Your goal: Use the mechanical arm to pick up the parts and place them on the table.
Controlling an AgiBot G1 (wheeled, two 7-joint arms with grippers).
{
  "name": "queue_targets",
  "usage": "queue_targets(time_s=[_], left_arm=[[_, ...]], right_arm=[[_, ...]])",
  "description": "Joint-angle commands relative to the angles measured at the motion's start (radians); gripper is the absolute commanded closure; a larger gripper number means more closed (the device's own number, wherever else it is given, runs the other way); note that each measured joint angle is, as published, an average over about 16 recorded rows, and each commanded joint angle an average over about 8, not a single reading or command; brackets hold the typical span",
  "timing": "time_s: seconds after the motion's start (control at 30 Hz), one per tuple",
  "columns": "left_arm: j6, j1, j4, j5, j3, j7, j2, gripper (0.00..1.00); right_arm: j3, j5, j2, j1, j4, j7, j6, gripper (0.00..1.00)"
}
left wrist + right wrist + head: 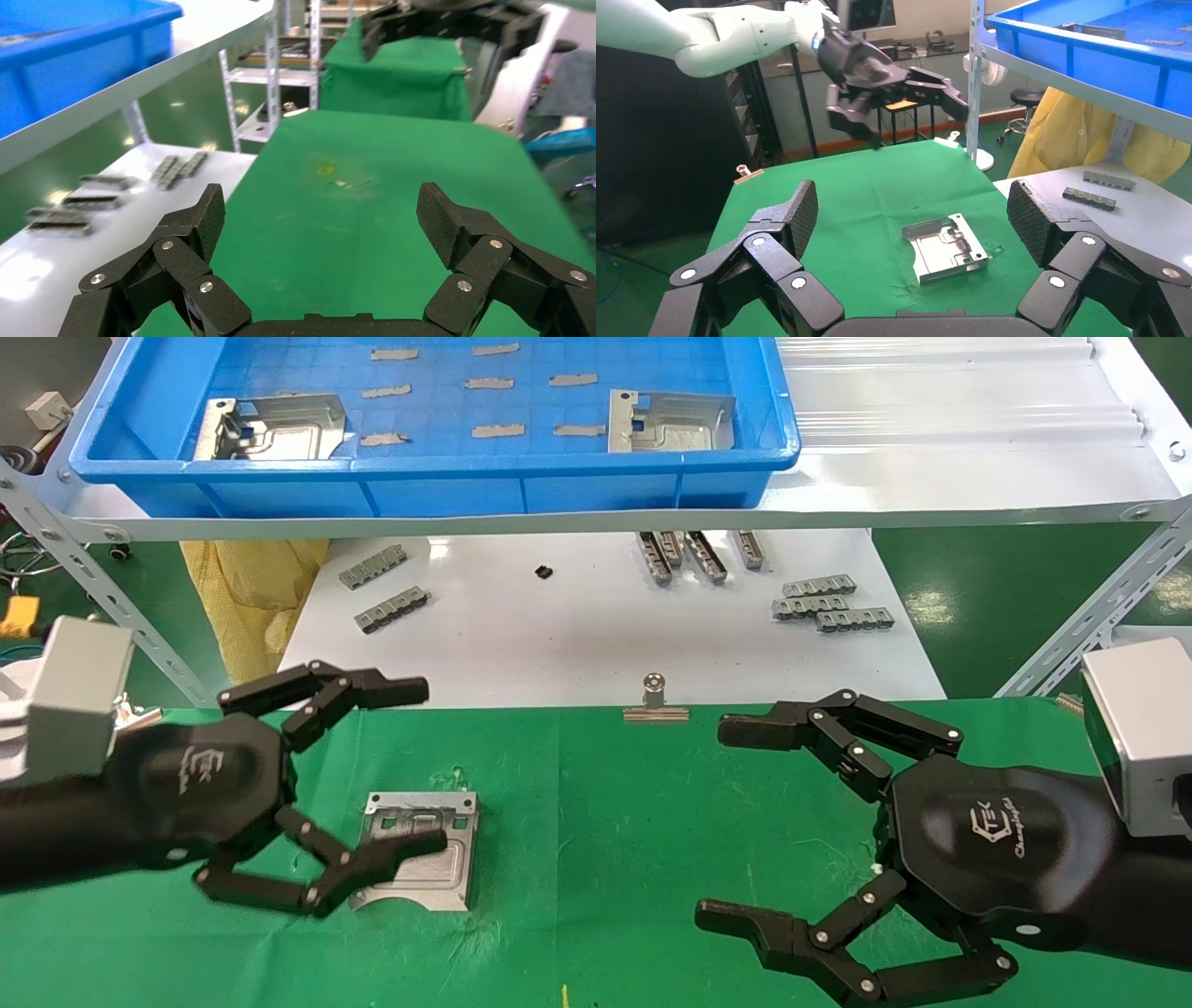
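One silver part lies flat on the green table cloth, left of centre. It also shows in the right wrist view. My left gripper is open and empty, raised above the cloth, and its lower finger crosses the part in the head view. My right gripper is open and empty over the cloth's right side. Two more parts lie in the blue tray on the upper shelf. The left wrist view shows my open left gripper over bare cloth. The right wrist view shows my open right gripper.
Beyond the cloth, a white board holds several small grey toothed strips. A binder clip holds the cloth's far edge. Angled shelf struts stand at both sides. Small grey rectangles lie in the tray.
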Motion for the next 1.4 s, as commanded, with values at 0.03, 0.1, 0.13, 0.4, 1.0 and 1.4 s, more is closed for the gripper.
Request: queue_targets(time_s=[0.03, 0.1, 0.13, 0.4, 1.0, 1.4], left_arm=[[-0.003, 0.024, -0.043, -0.015, -0.015, -0.025, -0.013, 0.00], [-0.007, 0.047, -0.085, -0.031, -0.029, -0.049, -0.025, 0.00], [-0.009, 0.059, -0.106, -0.038, -0.037, -0.062, -0.031, 0.00], [-0.019, 0.136, -0.248, -0.089, -0.086, -0.141, -0.073, 0.00], [-0.021, 0.142, -0.256, -0.093, -0.089, -0.144, -0.076, 0.00], [-0.020, 0.136, -0.246, -0.089, -0.086, -0.141, -0.073, 0.00]], right_arm=[[0.000, 0.000, 0.000, 0.000, 0.000, 0.000, 0.000, 0.00], [0.000, 0.000, 0.000, 0.000, 0.000, 0.000, 0.000, 0.00], [0.000, 0.000, 0.000, 0.000, 0.000, 0.000, 0.000, 0.00], [0.000, 0.000, 0.000, 0.000, 0.000, 0.000, 0.000, 0.00], [0.000, 0.000, 0.000, 0.000, 0.000, 0.000, 0.000, 0.00], [0.000, 0.000, 0.000, 0.000, 0.000, 0.000, 0.000, 0.00]])
